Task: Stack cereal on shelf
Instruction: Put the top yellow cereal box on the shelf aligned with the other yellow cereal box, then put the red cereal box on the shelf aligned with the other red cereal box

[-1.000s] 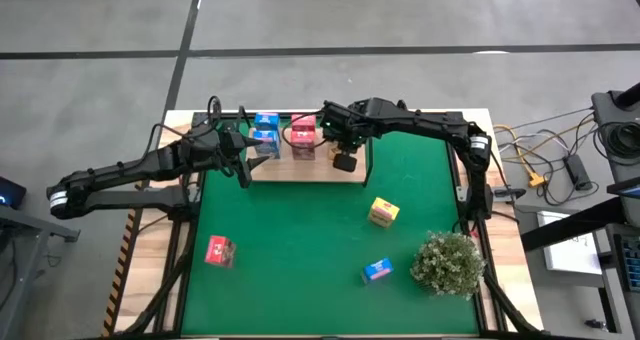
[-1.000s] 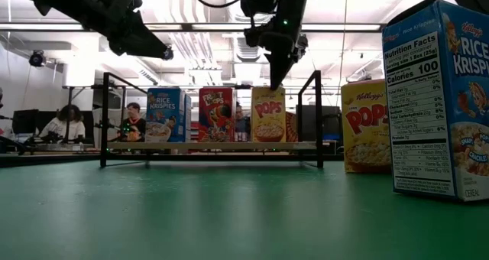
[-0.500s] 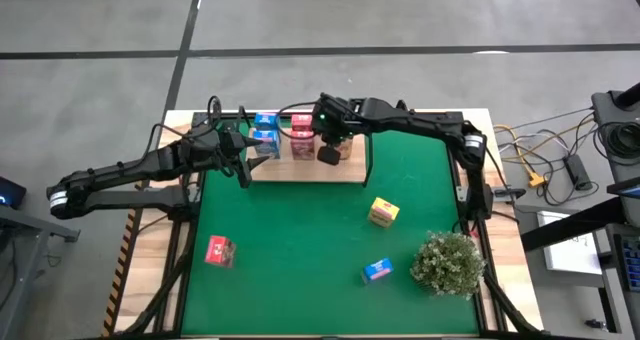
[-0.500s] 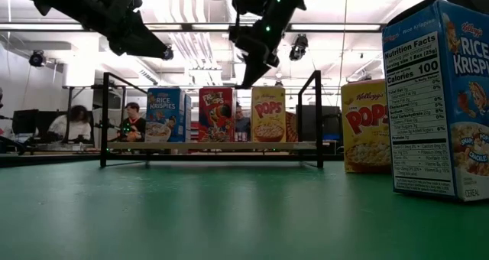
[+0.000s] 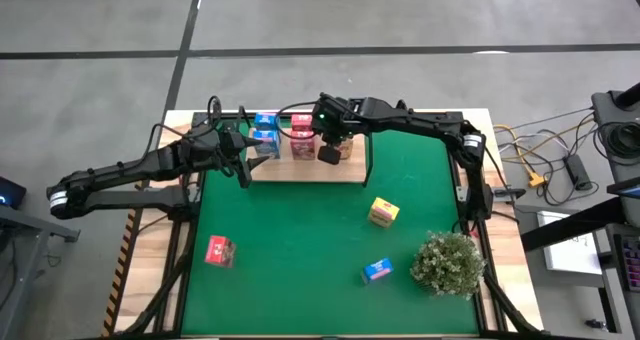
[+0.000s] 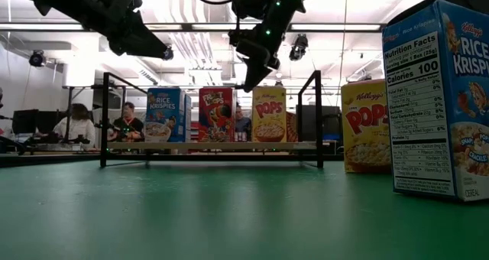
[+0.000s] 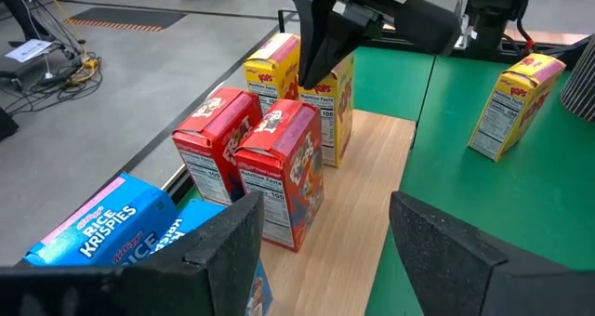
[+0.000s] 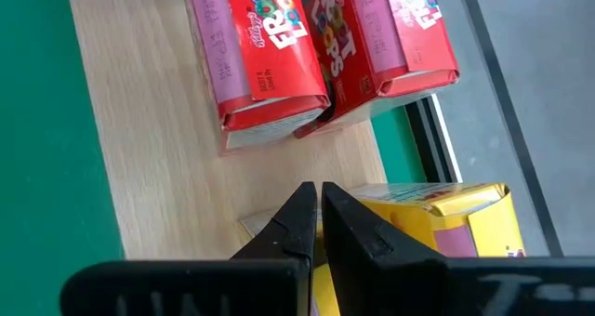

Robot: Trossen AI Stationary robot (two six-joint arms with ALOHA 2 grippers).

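Two yellow cartons (image 8: 316,46) behind the closed right claw (image 8: 314,197) overhead hides.

Nine cereal cartons (image 7: 288,172) show: three blue, three red, three yellow.

Right gripper (image 5: 328,155) closed, left gripper (image 5: 243,170) open, both raised
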